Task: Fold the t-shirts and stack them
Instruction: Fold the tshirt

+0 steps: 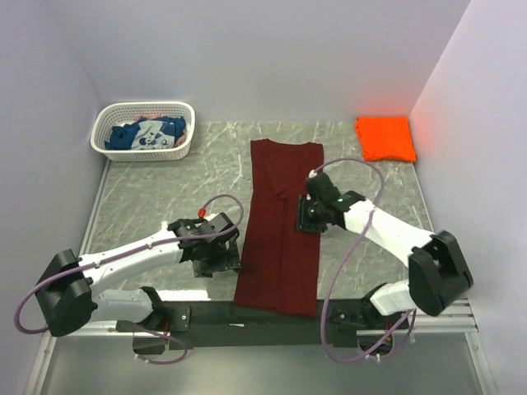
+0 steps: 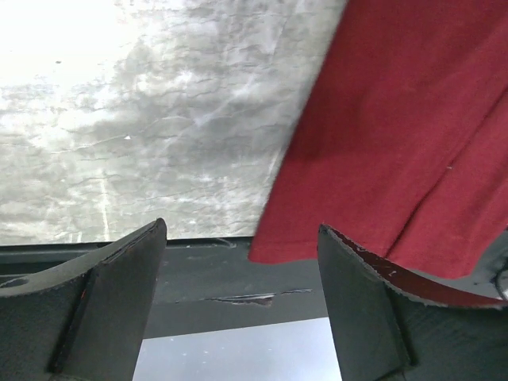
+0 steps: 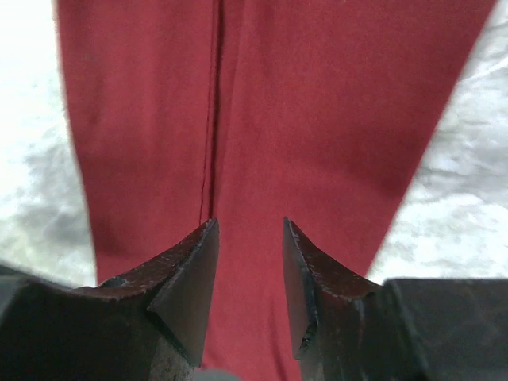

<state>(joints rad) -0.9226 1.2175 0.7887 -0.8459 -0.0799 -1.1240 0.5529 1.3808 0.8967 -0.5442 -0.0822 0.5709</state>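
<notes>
three t-shirts on site. the maroon t-shirt (image 1: 278, 239) lies flat at the middle of the grey marble-pattern table (image 1: 165, 193), folded lengthwise into a long narrow strip. its collar is at the far end and its hem at the near end. the hem passes the table's near edge and rests on the dark mounting rail (image 1: 247, 317). the left wrist view shows its near left corner lying over that rail. a lengthwise fold line runs down the cloth in the right wrist view.

left gripper (image 1: 221, 263): just beside the maroon t-shirt's left edge, toward its hem end, over bare table. jaws spread wide, nothing between them, clear of the cloth.

right gripper (image 1: 306, 216): over the right half of the maroon t-shirt, about midway along the strip. jaws parted by a narrow gap with cloth visible through it, nothing pinched. whether the tips touch the cloth cannot be told.

surroundings: the orange t-shirt (image 1: 385, 137) sits folded, well apart from the maroon t-shirt, off to the far right of its collar. a white lattice basket (image 1: 108, 146) stands well apart to the far left of the collar and holds the blue t-shirt (image 1: 150, 134), crumpled, white print showing. purple cables (image 1: 352, 247) loop off both arms, one arching just right of the strip, the other rising near its left edge. both forearms lie outside the strip's long edges.
</notes>
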